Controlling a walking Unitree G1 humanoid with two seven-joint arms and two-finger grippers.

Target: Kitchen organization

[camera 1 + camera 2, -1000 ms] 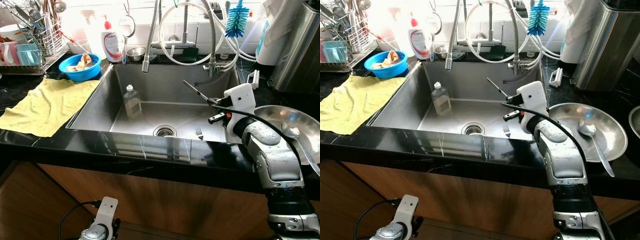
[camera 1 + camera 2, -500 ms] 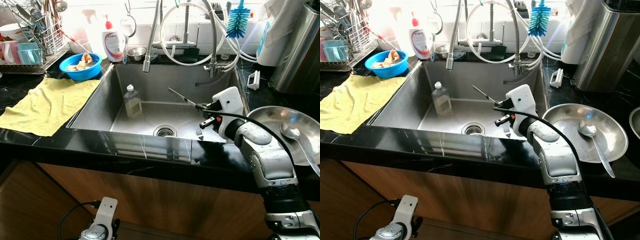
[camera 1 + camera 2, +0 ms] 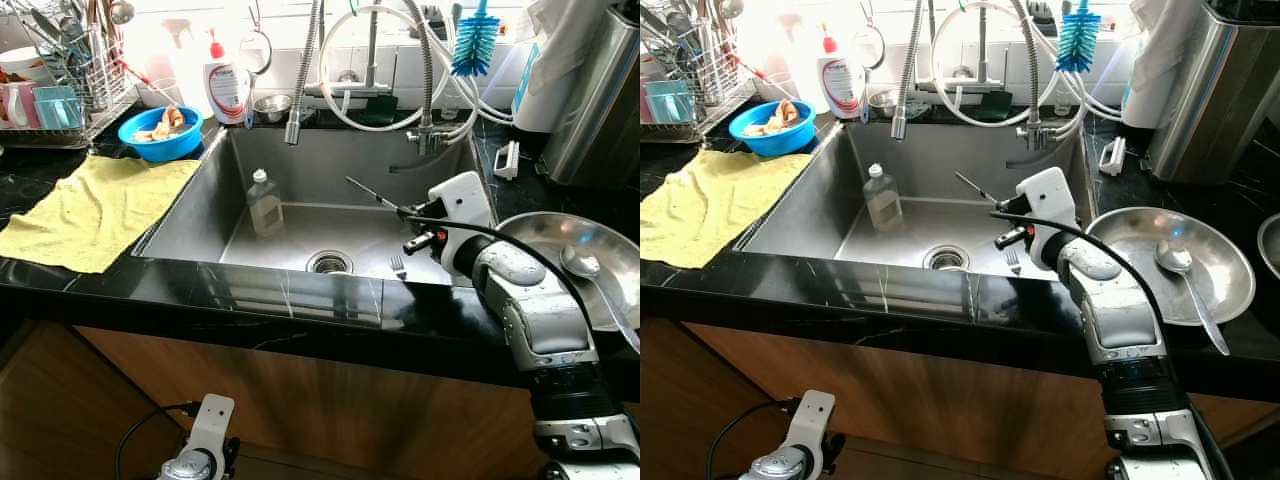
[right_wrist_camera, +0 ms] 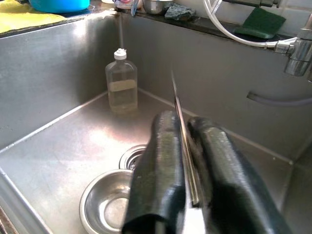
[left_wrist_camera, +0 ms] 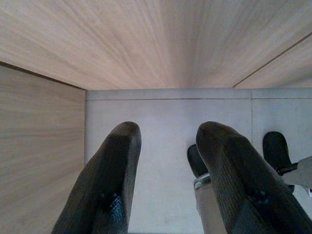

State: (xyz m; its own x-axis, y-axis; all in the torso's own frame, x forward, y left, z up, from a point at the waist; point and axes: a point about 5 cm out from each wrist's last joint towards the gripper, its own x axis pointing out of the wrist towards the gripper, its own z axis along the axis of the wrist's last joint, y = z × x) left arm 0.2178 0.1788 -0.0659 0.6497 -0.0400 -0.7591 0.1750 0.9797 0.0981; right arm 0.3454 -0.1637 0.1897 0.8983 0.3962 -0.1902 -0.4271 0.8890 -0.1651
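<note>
A glossy black stone surface (image 3: 250, 295) with pale veins runs across the scene and frames a deep stainless steel sink (image 3: 190, 215), with warm brown wood cabinet fronts (image 3: 330, 400) beneath it. Behind the sink the white tiled wall (image 3: 950, 45) is washed out by strong daylight. Down below, the floor (image 5: 156, 146) is pale grey tile, meeting wood-grain panels (image 5: 146, 39).

Thin metal utensil (image 4: 181, 117), blade edge-on, clamped between right gripper (image 4: 187, 195) jaws, tip angled up over the sink (image 3: 300, 225). Fork (image 3: 398, 266) flat on sink floor near drain (image 3: 329, 262).
</note>
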